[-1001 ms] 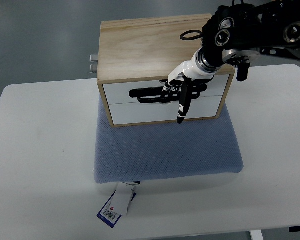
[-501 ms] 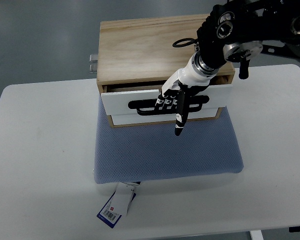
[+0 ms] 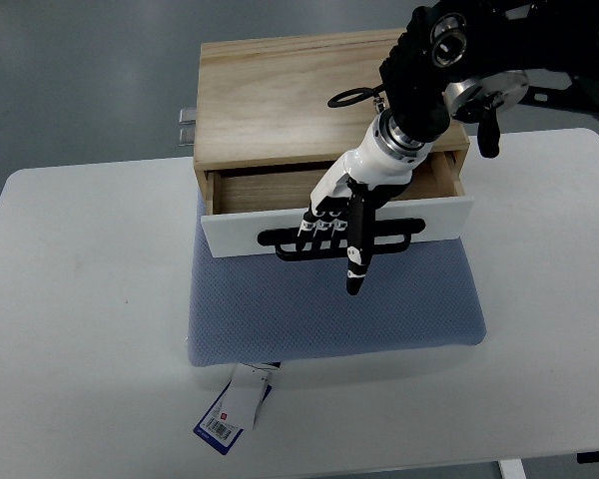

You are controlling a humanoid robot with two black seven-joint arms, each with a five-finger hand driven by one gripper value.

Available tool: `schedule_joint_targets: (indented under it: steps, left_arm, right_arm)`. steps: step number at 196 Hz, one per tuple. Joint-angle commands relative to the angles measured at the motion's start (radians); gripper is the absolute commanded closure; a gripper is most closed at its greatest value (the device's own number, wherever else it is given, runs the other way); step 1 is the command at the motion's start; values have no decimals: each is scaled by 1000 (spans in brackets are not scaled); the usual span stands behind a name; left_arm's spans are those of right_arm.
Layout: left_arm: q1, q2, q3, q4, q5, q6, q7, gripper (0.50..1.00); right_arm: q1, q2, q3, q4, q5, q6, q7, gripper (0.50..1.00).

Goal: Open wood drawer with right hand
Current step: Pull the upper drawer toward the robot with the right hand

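A light wood drawer box (image 3: 280, 95) stands on a blue-grey mat (image 3: 329, 299). Its upper drawer (image 3: 250, 230) has a white front and is pulled partway out, showing a bare wooden inside (image 3: 260, 188). A black handle (image 3: 280, 241) runs across the front. My right hand (image 3: 334, 225) reaches down over the drawer from the upper right, several fingers curled around the handle and one finger pointing straight down past the front. The lower drawer is hidden beneath the open one. No left arm shows.
The mat lies on a white table (image 3: 80, 329). A white and blue tag (image 3: 232, 411) sticks out from the mat's front edge. Grey floor (image 3: 80, 70) lies beyond the table's far edge.
The upper drawer went from closed to pulled partway out toward the front. My right hand moved forward with the handle in its fingers.
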Motion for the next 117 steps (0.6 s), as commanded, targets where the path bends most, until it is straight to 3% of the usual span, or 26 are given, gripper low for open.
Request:
schedule_joint_targets:
  steps: [1,117]
  left_arm:
    - [0,0,-1,1,-2,1,0,500]
    - [0,0,-1,1,-2,1,0,500]
  right_arm:
    - [12,-9,-2,24,13,7,0,556]
    - [43,-38,21,96,90,18,-2,556]
